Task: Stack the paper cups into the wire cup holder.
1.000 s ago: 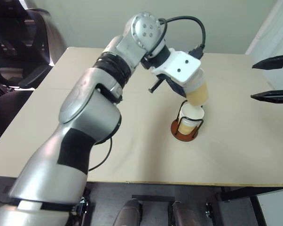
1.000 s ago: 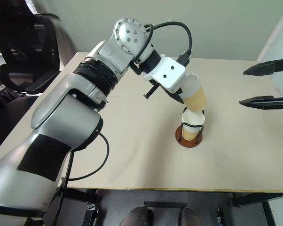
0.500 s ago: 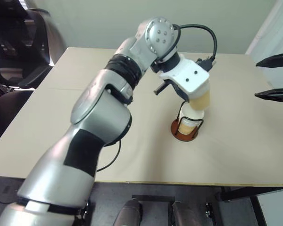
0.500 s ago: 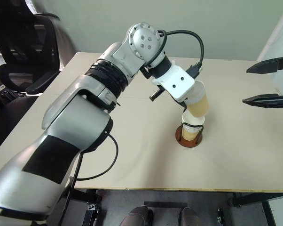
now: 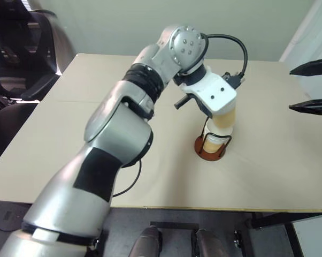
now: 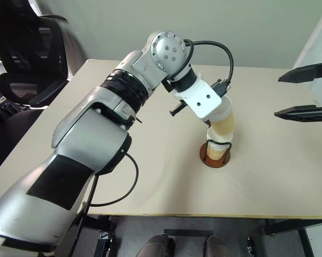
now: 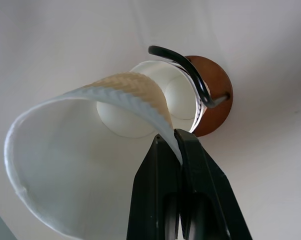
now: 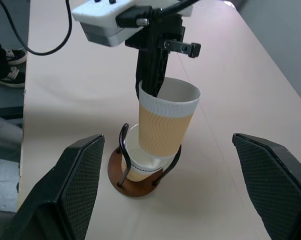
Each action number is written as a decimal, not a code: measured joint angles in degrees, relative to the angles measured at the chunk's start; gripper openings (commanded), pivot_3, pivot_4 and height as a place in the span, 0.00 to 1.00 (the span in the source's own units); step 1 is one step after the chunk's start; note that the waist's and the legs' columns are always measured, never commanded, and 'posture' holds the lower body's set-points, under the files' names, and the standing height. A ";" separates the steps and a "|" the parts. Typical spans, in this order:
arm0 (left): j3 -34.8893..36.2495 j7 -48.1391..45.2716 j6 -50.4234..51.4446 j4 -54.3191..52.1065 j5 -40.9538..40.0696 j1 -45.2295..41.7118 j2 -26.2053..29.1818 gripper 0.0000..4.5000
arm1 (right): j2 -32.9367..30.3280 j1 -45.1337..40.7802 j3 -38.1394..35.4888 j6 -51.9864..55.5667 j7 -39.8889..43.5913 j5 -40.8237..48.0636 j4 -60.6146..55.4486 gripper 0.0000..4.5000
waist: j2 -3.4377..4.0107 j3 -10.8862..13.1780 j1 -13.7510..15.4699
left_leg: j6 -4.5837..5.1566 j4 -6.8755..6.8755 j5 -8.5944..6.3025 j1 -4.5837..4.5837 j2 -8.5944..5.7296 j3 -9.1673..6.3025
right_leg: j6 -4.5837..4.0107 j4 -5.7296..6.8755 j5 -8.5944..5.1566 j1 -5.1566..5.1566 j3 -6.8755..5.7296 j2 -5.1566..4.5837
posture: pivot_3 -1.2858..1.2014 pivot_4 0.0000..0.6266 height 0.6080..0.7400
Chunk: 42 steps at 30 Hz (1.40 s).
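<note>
**Gripper lowers cup into holder**

Left gripper (image 8: 151,82), clamped on a paper cup's (image 8: 165,120) rim, has dropped and straightened; its base now enters the cup already in the wire cup holder (image 8: 135,175). Right gripper (image 5: 311,85) waits wide apart, beside the holder.

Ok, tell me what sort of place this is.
Probably an office or a lab test room: a plain beige table, a black office chair beside it, a bare wall behind.

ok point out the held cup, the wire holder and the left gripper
held cup (image 8: 166,127), right wrist view, ribbed tan wall
wire holder (image 8: 116,176), right wrist view, disc base
left gripper (image 7: 178,145), left wrist view, fingertips pinching the cup's rim
</note>
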 measured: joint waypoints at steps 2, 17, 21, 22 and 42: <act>0.41 0.00 -0.04 0.03 0.42 0.14 -0.36 0.01 | -0.06 0.00 0.00 0.12 -0.04 0.04 -0.15 0.93 | 0.00 0.00 0.01 | 0.00 0.01 0.00 0.00 0.00 0.00 | 0.00 0.00 0.00 0.00 0.00 0.00 | 0.52 0.24 1.00; 1.55 0.47 -1.11 0.12 5.06 0.90 -1.40 0.01 | -0.60 0.08 -0.01 0.60 -0.71 0.06 -0.48 0.93 | 0.00 0.00 0.01 | 0.04 0.04 -0.01 0.00 0.00 0.03 | 0.01 0.02 0.00 -0.01 0.02 -0.01 | 0.52 0.24 1.00; 1.87 1.01 -1.17 0.14 5.98 0.97 -1.90 0.01 | -0.60 0.24 -0.01 0.58 -0.75 0.06 -0.51 0.93 | 0.00 0.00 0.01 | 0.05 0.05 -0.02 0.00 0.00 0.03 | 0.01 0.02 0.00 -0.01 0.02 -0.01 | 0.52 0.24 1.00; 1.97 0.99 -1.10 0.14 6.05 0.99 -1.99 0.09 | -0.60 0.30 -0.01 0.55 -0.75 0.06 -0.51 0.93 | 0.00 0.00 0.01 | 0.05 0.05 -0.02 0.00 0.00 0.03 | 0.01 0.02 0.00 -0.01 0.02 -0.01 | 0.52 0.24 1.00; 23.71 0.44 21.86 -0.23 -11.33 5.31 8.51 1.00 | 1.98 9.73 -2.86 -1.18 -5.67 -0.02 -0.55 0.93 | 0.09 -0.04 -0.61 | 0.07 0.06 0.18 0.10 0.01 0.15 | 0.02 0.15 0.00 -0.03 0.06 0.01 | 0.52 0.24 1.00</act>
